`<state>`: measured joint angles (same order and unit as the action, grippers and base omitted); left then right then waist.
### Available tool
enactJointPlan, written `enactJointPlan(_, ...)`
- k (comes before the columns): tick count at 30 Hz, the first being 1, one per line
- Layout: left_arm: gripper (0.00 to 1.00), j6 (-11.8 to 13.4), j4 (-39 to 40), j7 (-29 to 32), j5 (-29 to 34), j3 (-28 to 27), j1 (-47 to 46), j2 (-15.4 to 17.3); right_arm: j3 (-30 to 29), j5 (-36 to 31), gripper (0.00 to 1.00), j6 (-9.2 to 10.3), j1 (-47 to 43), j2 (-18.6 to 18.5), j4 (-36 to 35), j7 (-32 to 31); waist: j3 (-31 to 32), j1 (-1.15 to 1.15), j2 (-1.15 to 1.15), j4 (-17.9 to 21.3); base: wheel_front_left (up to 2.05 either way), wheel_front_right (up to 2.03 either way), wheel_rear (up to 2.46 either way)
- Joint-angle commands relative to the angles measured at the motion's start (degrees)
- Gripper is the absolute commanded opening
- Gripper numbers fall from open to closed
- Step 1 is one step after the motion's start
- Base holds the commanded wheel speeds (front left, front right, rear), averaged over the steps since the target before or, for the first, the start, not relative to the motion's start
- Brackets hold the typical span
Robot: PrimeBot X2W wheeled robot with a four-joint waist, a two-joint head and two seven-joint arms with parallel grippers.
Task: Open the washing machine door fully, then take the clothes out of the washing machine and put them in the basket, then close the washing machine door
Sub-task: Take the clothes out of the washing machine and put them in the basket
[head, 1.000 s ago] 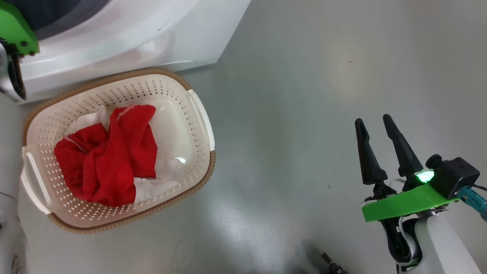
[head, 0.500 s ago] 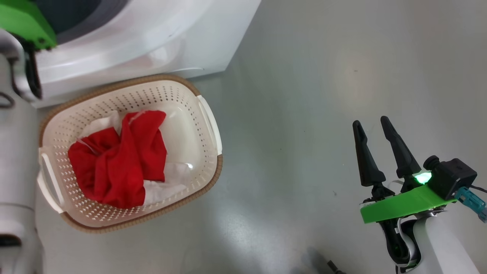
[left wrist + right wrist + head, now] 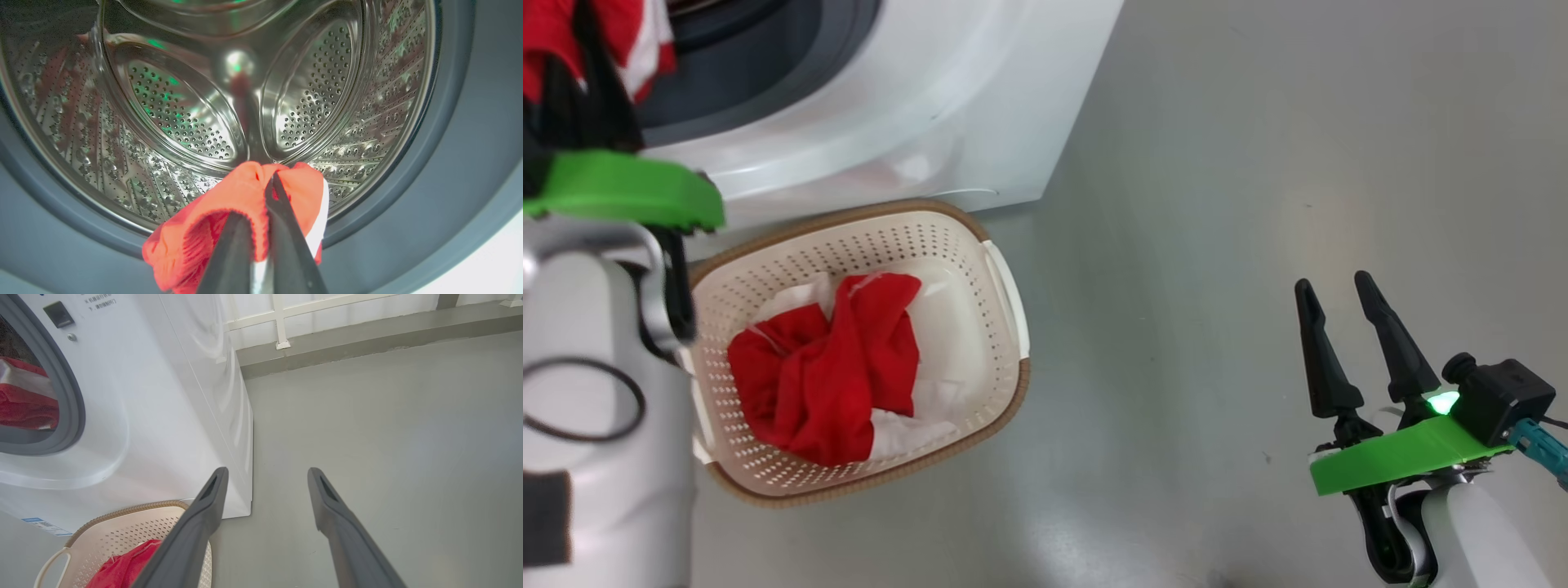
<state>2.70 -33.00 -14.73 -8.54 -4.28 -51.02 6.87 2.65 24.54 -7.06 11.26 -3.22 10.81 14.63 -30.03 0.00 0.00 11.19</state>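
Observation:
The white washing machine (image 3: 915, 98) stands at the top left with its steel drum (image 3: 184, 114) open to me; its door is out of view. My left gripper (image 3: 261, 196) is shut on a red and white piece of the clothes (image 3: 229, 212) at the drum's mouth, and that piece (image 3: 629, 33) also shows above the green wrist bracket. More red clothes (image 3: 833, 384) lie in the cream basket (image 3: 849, 214) on the floor right in front of the machine. Far off to the right, my right gripper (image 3: 1335, 286) hangs open over bare floor, nothing between its fingers (image 3: 212, 490).
Grey floor (image 3: 1217, 204) stretches to the right of the machine and basket. A low ledge and white railing (image 3: 282, 322) run along the far wall. My pale left forearm (image 3: 596, 425) stands close against the basket's left end.
The head camera has shifted, sliding the whole picture right and down. My left arm has drawn back from the drum, and a red and white cloth now shows in its grip.

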Motion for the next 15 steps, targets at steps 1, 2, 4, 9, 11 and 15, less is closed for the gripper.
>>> enactJointPlan(1, 0.00, -0.53, 3.00, -0.27, 0.72, -1.69, 2.08, 1.16, 1.00, -0.47, 1.00, -0.43, -1.23, -0.58, -1.29, 0.37, 0.79, 0.00, 0.00, -0.98, 0.00, 0.00, 0.00)
enactJointPlan(2, 0.00, -0.82, 4.56, -0.27, 1.04, -2.07, 3.23, 0.50, 0.78, -0.51, 1.00, -0.43, -1.27, -0.63, -1.34, 0.37, 0.84, 0.00, 0.00, -1.26, 0.00, 0.00, 0.00)
enactJointPlan(4, 0.00, -1.54, 8.02, -0.27, 1.72, -2.58, 5.28, -0.72, 0.28, -0.60, 1.00, -0.43, -1.31, -0.70, -1.51, 0.37, 0.78, 0.00, 0.00, -1.83, 0.00, 0.00, 0.00)
enactJointPlan(9, 0.00, -2.05, 17.03, -0.27, 3.66, -2.95, 10.67, -2.88, -0.65, -0.86, 1.00, -0.43, -1.38, -0.85, -1.85, 0.37, 0.77, 0.00, 0.00, -3.04, 0.00, 0.00, 0.00)
enactJointPlan(11, 0.00, -1.92, 20.68, -0.27, 3.70, -2.99, 12.75, -3.44, -0.97, -0.95, 1.00, -0.43, -1.57, -0.92, -1.92, 0.37, 1.01, 0.00, 0.00, -3.47, 0.00, 0.00, 0.00)
enactJointPlan(15, 0.00, -1.25, 27.82, -0.27, 4.00, -2.13, 16.57, -3.88, -1.28, -1.11, 1.00, -0.43, -1.81, -1.05, -2.02, 0.37, 1.36, 0.00, 0.00, -3.96, 0.00, 0.00, 0.00)
